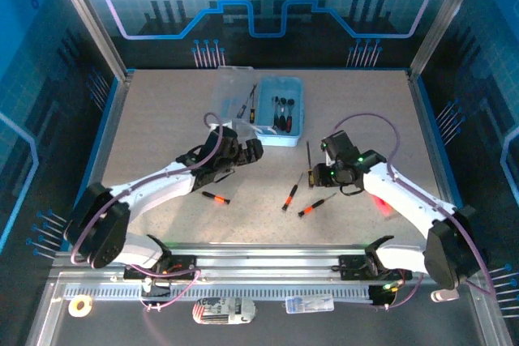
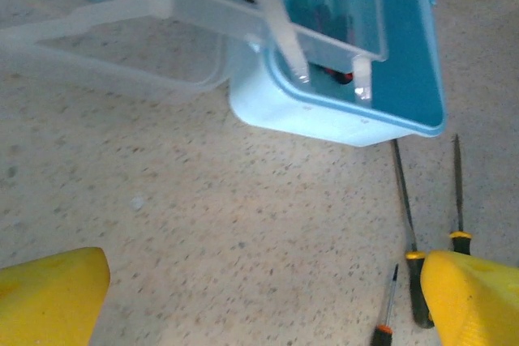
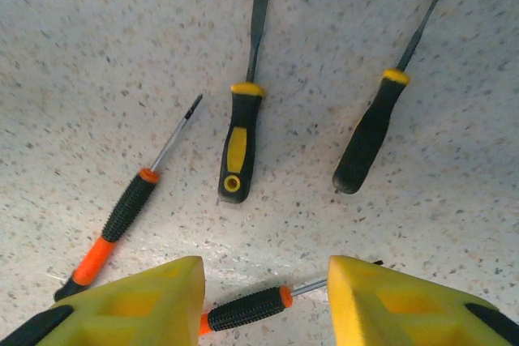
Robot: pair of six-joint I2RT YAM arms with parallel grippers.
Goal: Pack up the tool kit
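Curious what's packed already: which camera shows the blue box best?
Top external view: the whole blue box shows, lid open, tools inside. The left wrist view shows that box close up, cut off, contents blurred.

On the surface (image 1: 154, 119), the box (image 1: 284, 138) holds several screwdrivers (image 1: 281, 111), its lid (image 1: 229, 93) lying open to its left. Several tools (image 1: 292, 197) lie before it, a lone screwdriver (image 1: 215, 197) front-left.

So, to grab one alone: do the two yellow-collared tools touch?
Apart: the right wrist view shows bare table between the yellow-inlaid handle and the plain black handle.
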